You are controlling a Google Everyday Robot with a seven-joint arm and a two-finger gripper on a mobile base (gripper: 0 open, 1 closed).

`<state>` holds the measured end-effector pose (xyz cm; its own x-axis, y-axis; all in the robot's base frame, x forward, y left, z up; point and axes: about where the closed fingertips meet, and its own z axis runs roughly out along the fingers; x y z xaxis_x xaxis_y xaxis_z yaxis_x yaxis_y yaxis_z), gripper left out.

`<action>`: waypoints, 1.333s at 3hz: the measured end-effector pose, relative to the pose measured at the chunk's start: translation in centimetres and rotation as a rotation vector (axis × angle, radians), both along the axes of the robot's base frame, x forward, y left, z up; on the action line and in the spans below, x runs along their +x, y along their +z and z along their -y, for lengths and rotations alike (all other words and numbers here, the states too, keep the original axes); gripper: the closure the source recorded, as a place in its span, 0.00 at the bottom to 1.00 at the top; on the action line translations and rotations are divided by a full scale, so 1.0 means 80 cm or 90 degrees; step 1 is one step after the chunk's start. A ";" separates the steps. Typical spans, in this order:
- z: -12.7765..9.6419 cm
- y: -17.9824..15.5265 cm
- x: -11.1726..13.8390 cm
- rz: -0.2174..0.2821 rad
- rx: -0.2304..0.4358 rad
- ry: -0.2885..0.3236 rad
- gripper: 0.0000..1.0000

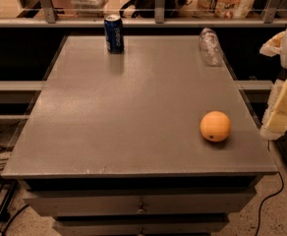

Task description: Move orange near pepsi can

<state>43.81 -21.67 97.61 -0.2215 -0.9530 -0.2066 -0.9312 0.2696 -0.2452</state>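
Orange: round, smooth-skinned, matte orange, with a small dark dimple low on the front; resting on the near right part of the table, close to the right edge, touching nothing else. Pepsi can: upright cylinder, dark blue with white lettering and a silver top, standing at the far edge left of centre, well apart from the orange, diagonally across the surface. Clear plastic bottle: crinkled, translucent, lying on its side near the far right corner. Tabletop: flat, grey, finely speckled, faintly reflective, with grey drawers below the front lip. Gripper: pale cream and white blocky shapes at the right border of the view, beyond the table's right edge, up and to the right of the orange, apart from it and from the table. Degree of opening: fully open. Dark cable: thin, curved, lying on the speckled floor at lower right.
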 end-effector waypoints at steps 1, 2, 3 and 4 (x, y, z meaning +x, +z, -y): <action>0.000 0.000 0.000 0.000 0.000 0.000 0.00; -0.003 -0.001 0.001 0.001 0.013 0.003 0.00; -0.017 -0.021 0.004 -0.012 0.058 0.031 0.00; -0.041 -0.046 0.003 -0.019 0.119 0.059 0.00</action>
<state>44.07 -18.42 93.96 -0.1431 -0.9154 -0.3761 -0.9602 0.2205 -0.1714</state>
